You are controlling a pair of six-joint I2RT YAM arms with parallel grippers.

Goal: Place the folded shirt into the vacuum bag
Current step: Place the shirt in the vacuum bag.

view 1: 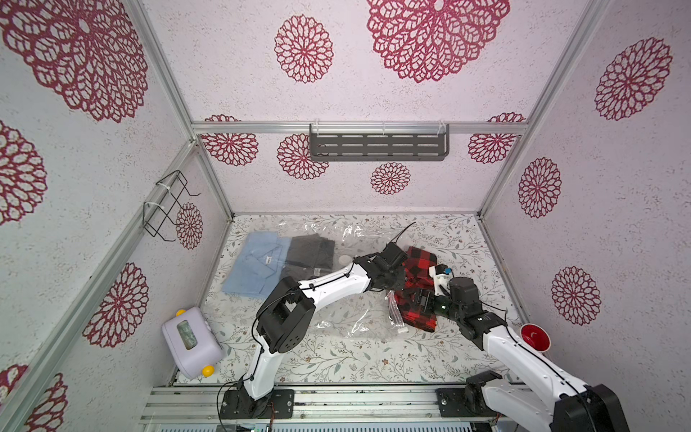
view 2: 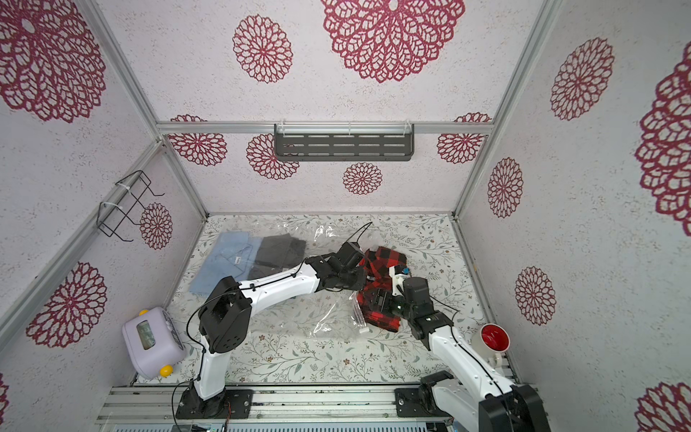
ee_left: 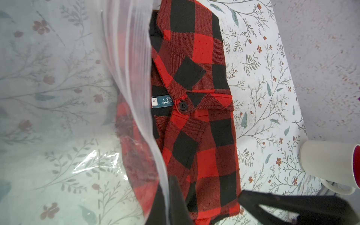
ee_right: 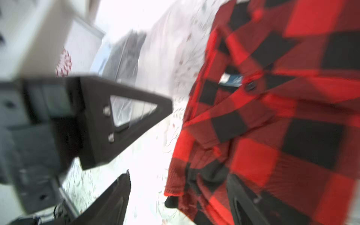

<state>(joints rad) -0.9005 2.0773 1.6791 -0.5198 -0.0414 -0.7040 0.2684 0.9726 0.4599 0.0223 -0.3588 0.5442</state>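
Note:
The folded shirt [view 1: 420, 262] [view 2: 387, 258] is red-and-black plaid and lies right of centre on the table. One long side of it sits under the raised clear layer of the vacuum bag [view 1: 336, 318] [ee_left: 126, 58]. The bag's white valve disc [view 1: 343, 259] shows beside the left arm. My left gripper [view 1: 396, 284] [ee_left: 172, 187] is shut on the bag's zip edge and holds it up over the shirt [ee_left: 204, 120]. My right gripper [view 1: 418, 299] [ee_right: 181, 191] stands open above the shirt, with nothing between its spread fingers.
A light blue shirt [view 1: 254, 265] and a dark grey one [view 1: 310, 254] lie in the bag's far left part. A lilac box [view 1: 190, 342] stands at the near left. A cup with a red inside [view 1: 534, 336] lies at the near right.

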